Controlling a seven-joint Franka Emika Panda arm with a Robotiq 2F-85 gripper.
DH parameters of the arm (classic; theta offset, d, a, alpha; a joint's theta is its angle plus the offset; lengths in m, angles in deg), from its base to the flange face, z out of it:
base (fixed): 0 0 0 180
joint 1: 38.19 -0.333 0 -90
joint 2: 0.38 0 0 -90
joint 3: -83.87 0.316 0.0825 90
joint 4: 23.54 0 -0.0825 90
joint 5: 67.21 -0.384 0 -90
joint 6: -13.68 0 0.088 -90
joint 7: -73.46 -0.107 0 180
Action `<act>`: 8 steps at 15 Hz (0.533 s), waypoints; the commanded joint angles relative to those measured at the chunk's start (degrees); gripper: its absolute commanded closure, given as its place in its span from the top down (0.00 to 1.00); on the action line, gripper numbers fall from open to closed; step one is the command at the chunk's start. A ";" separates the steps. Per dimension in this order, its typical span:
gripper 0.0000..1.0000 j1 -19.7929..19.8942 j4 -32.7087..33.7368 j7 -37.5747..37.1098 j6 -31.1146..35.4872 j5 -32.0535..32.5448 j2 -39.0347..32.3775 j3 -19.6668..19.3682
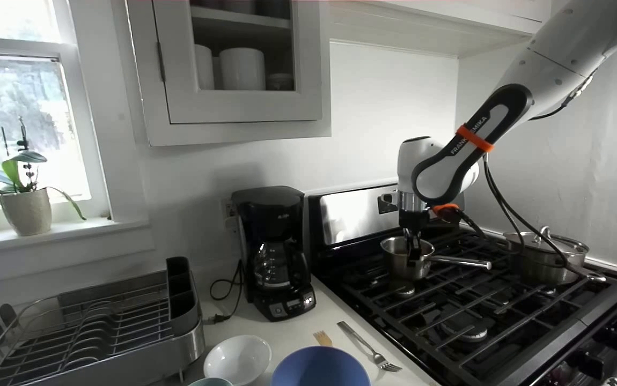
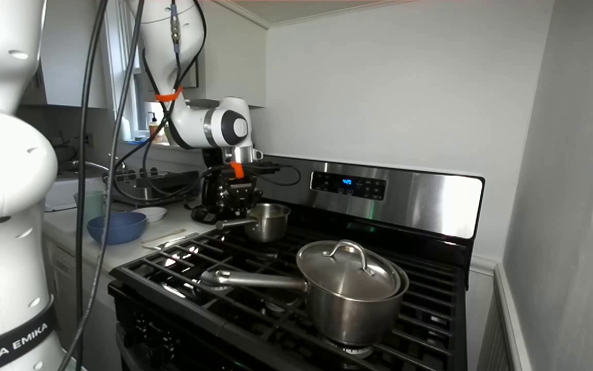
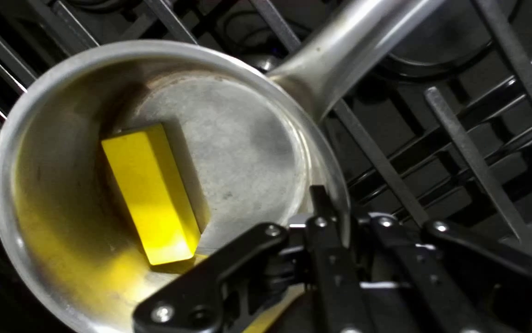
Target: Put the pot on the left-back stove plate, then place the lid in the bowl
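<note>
The small metal pot is upright at the back left of the range, over a burner under the black grate. Whether its base touches the grate is hard to tell. It also shows in an exterior view and the wrist view, with a yellow block inside. My gripper straddles the pot wall near the handle, one finger inside and one outside, closed on it. The lid sits on the larger steel pot. A blue bowl and a white bowl stand on the counter.
A coffee maker stands beside the range, close to the small pot. A fork lies on the counter. A dish rack is further left. The larger pot's handle sticks out over the grate. Cables hang from my arm.
</note>
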 commanded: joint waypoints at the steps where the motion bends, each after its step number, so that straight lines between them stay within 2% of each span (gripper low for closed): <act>1: 0.02 0.55 2.65 2.24 -1.43 -0.39 -1.61 0.70; 8: 0.02 0.56 3.71 2.43 -1.63 0.81 -3.53 0.50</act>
